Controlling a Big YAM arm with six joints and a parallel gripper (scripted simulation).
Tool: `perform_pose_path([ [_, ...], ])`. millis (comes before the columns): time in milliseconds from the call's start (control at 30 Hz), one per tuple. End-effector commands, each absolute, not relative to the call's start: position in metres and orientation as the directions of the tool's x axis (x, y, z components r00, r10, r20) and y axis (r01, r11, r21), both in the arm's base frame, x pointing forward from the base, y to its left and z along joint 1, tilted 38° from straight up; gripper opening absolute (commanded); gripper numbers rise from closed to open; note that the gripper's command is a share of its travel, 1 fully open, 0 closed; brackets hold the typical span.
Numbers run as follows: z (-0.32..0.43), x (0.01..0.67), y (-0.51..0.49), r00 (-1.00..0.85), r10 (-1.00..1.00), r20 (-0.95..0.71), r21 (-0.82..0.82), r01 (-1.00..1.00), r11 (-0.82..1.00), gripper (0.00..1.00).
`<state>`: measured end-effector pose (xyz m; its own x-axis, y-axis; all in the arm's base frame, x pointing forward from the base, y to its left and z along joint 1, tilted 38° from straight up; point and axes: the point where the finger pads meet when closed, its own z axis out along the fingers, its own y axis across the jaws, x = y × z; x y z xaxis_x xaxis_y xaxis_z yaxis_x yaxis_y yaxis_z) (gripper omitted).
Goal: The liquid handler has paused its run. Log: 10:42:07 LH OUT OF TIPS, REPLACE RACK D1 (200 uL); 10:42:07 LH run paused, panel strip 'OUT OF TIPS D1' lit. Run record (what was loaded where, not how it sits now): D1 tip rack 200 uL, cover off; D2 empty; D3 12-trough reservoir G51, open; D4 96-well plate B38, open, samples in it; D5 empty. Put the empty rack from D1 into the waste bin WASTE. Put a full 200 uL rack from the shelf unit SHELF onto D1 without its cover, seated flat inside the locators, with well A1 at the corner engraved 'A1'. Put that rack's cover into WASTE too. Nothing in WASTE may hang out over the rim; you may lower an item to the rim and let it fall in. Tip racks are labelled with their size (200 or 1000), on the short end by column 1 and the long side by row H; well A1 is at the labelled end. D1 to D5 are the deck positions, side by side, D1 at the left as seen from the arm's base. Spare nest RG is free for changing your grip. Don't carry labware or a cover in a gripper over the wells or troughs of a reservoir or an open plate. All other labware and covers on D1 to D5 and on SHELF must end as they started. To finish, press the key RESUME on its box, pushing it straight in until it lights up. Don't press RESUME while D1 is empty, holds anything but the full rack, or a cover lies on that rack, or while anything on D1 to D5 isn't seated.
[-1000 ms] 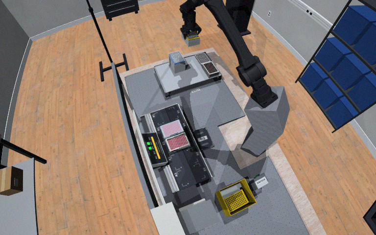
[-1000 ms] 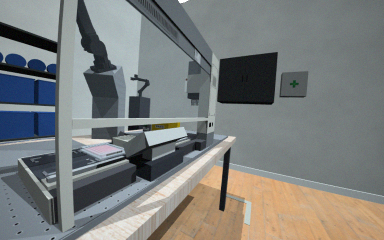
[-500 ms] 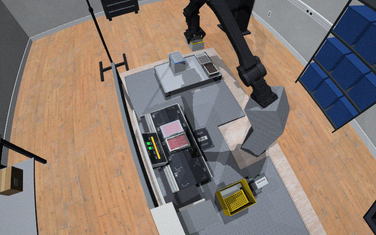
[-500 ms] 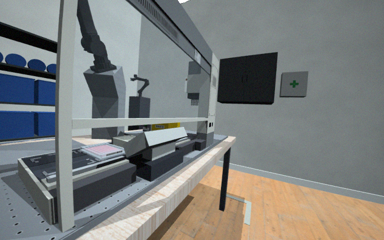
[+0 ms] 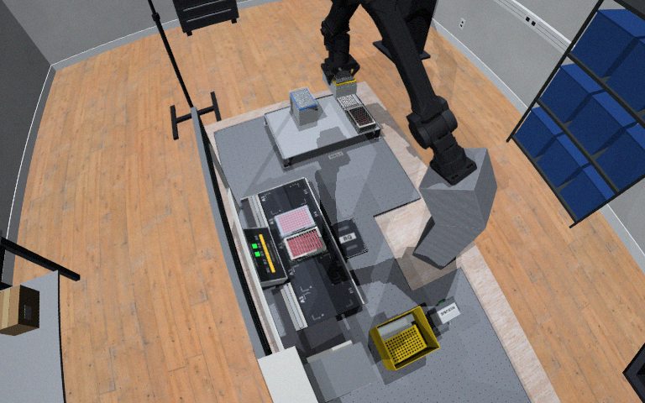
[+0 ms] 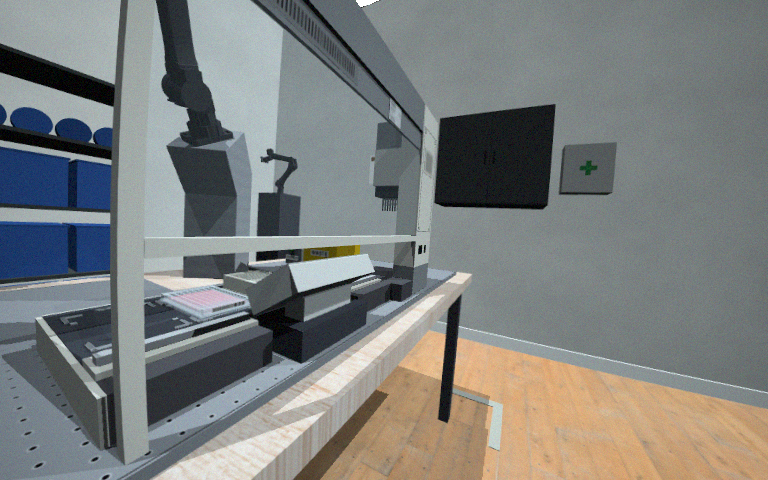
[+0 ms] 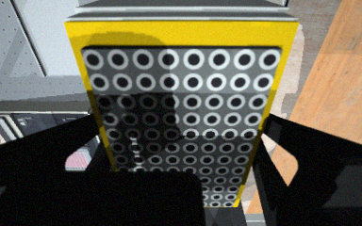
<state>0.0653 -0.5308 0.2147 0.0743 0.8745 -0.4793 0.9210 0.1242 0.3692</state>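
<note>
My gripper (image 5: 340,78) (image 7: 181,112) is shut on a yellow tip rack (image 5: 344,87) (image 7: 184,34), its holes ringed white with tips. It holds the rack in the air at the far right end of the shelf unit SHELF (image 5: 319,135), above the shelf's edge. I cannot tell whether a clear cover sits on the rack. Deck position D1 (image 5: 324,295) is bare. The yellow waste bin WASTE (image 5: 377,338) (image 6: 334,252) holds a yellow empty rack (image 5: 404,342) with nothing over its rim.
On SHELF stand a blue-topped rack (image 5: 303,104) and two dark flat items (image 5: 357,112). Two pink-filled labware pieces (image 5: 295,220) (image 5: 304,243) sit mid-deck. Nest RG (image 5: 350,241) is free. The RESUME box (image 5: 447,312) stands beside the bin. The panel (image 5: 264,254) shows a yellow strip.
</note>
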Motion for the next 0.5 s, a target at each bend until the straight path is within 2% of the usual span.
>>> perform_pose_path([
  [0, 0.233, 0.072, -0.524, 0.081, 0.843, -0.532, 0.365, 0.92, 0.142, 0.0],
  [467, 0.2, 0.077, -0.473, 0.081, 0.845, -0.529, 0.366, 0.92, 0.14, 0.0],
])
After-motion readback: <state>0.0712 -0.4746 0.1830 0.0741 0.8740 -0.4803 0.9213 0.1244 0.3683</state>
